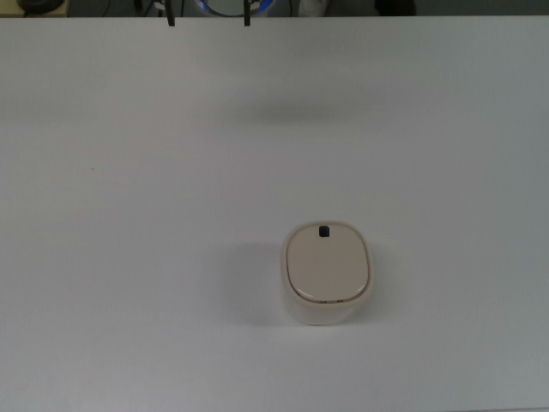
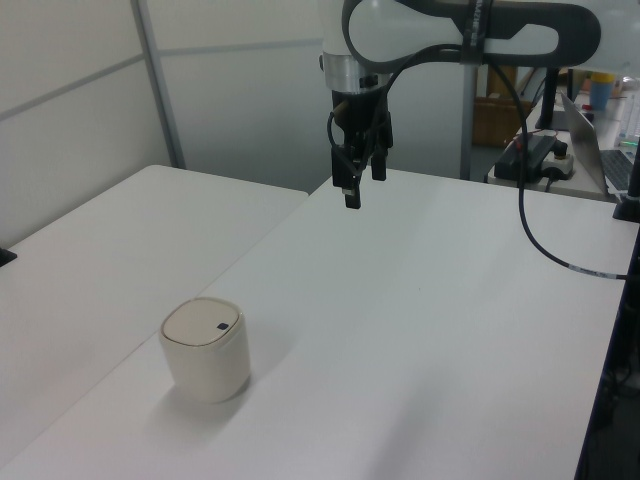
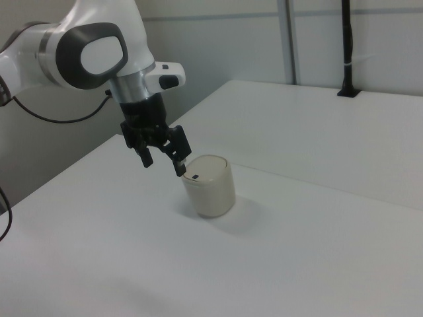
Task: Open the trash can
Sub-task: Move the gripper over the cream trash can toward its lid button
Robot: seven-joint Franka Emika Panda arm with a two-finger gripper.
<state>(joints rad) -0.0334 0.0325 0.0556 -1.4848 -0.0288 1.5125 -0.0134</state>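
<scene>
The trash can [image 1: 327, 273] is a small cream bin standing on the white table [image 1: 129, 215], right of centre in the top view. Its flat lid lies shut, with the black button [image 1: 323, 231] at the lid's far edge. The same trash can [image 2: 205, 350] shows at the left view's lower left, and the trash can [image 3: 209, 186] sits mid-frame in the right view. My gripper [image 2: 362, 185] hangs open and empty, high above the table and well away from the bin. Only the gripper [image 1: 208, 17] tips show at the top view's upper edge. In the right view the gripper [image 3: 163, 160] overlaps the bin's left side.
A second white table [image 2: 110, 240] adjoins at the left view's left. A black cable [image 2: 545, 230] hangs from the arm. A laptop [image 2: 600, 140] and power strip [image 2: 540, 150] sit at the back right. A black post [image 3: 348, 46] is clamped at the right view's far table edge.
</scene>
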